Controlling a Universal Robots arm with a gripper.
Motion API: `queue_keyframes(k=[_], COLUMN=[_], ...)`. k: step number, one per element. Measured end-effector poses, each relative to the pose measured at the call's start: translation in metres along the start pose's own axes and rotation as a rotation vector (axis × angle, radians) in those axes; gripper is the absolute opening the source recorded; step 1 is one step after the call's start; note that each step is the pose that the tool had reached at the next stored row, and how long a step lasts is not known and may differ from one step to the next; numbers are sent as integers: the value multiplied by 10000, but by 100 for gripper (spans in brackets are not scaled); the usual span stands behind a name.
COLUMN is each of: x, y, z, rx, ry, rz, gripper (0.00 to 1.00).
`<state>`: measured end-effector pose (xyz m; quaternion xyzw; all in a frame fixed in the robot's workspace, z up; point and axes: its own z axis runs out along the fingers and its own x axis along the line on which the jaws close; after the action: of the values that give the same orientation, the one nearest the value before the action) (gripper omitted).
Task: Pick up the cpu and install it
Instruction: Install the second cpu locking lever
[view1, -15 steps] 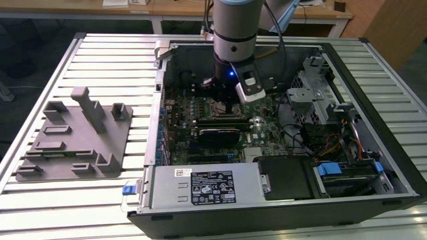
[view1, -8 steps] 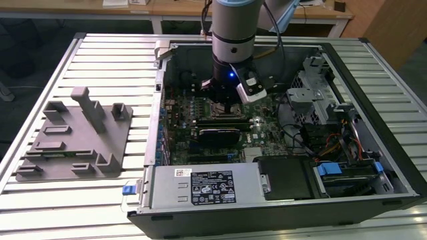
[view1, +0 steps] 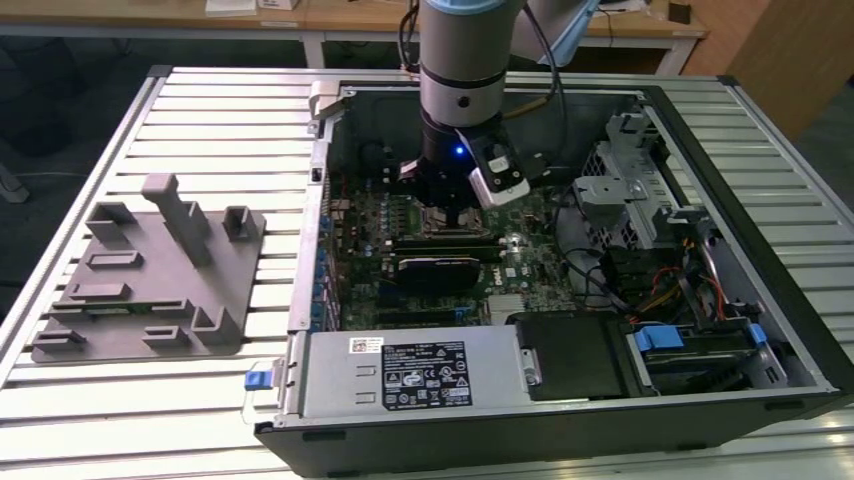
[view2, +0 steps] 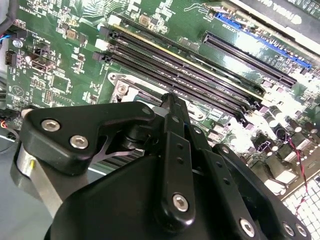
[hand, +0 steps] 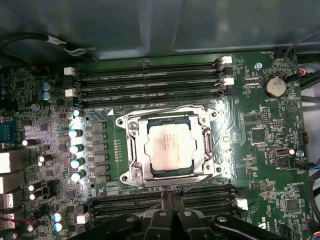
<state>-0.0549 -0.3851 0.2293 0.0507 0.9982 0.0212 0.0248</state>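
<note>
Right under the pincer (hand: 170, 212), inside the open pc case (view1: 747, 110), the cpu (hand: 169, 148) is already sitting in the socket (hand: 132, 165). In the first wrist view its silvery top shows inside the metal frame, looks flat and square to it afaict. The pincer hangs just above the board, at the edge of the socket nearest the cam, over the ram slots (hand: 150, 80) on that side. Its black linkage is in both wrist views, tips bunched tight together w/ nothing between them, so I'd call it closed and empty. In the exterior view the arm (view1: 462, 60) comes straight down into the case; the grey fixture tray (view1: 147, 280) sits well off to the side on the slatted tabletop (view1: 214, 110).

So the placing part looks done imo. Can't tell if the retention frame is actually latched down tho.

What could go wrong: the pincer is v close to the socket. Any sideways drift or extra downward push could catch the frame or nudge the chip, and if it's even slightly off its seat the pins underneath bend. The tips could also snag the slot clips just beside them.
</note>
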Motion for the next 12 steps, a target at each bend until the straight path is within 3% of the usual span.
queue_keyframes(k=[7,12], x=[1,6], y=[-1,-6], z=[15,91], rx=[9,14], ry=[16,54], rz=[1,2], gripper=[11,11])
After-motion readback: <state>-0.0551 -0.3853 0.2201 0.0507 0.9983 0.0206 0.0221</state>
